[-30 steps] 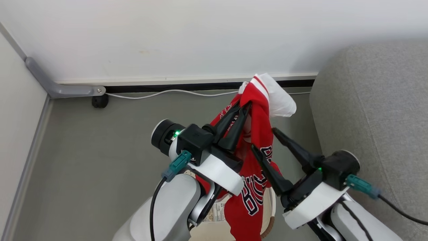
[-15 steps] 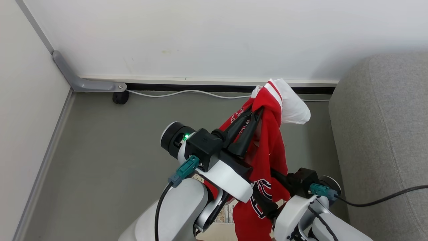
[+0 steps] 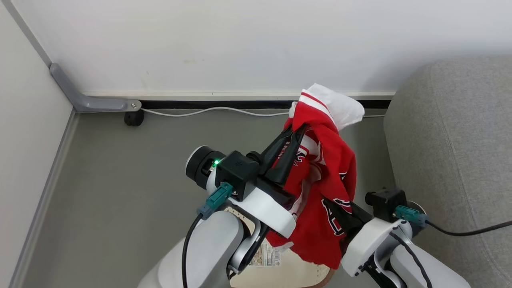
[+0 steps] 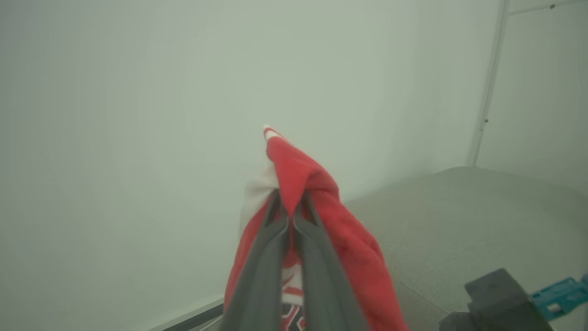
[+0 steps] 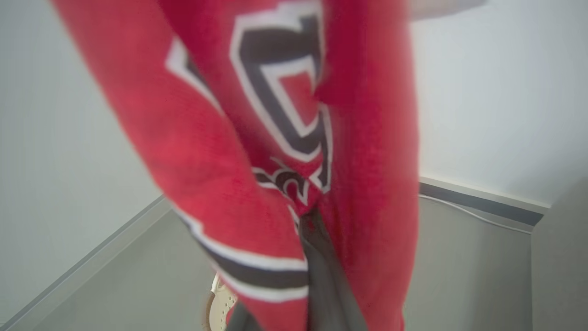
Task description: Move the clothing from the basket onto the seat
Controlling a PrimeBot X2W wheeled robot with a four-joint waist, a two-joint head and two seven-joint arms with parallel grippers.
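"Where is the jersey?"

"The red jersey [image 3: 332, 168] hangs in the air over the basket [image 3: 296, 274], which stands on the grey floor [image 3: 120, 180] near the sofa [image 3: 452, 140]."

"And the grips?"

"The left gripper [image 3: 299, 129] has its fingers pinched together on the top fold, beside the white trim. The right gripper [image 5: 314, 220] is clamped on the lower cloth, under the dark lettering."

Left gripper [image 3: 298, 131] points to 1 o'clock, right gripper [image 5: 312, 225] sits at 4 o'clock — both pinch the jersey [image 3: 332, 172].
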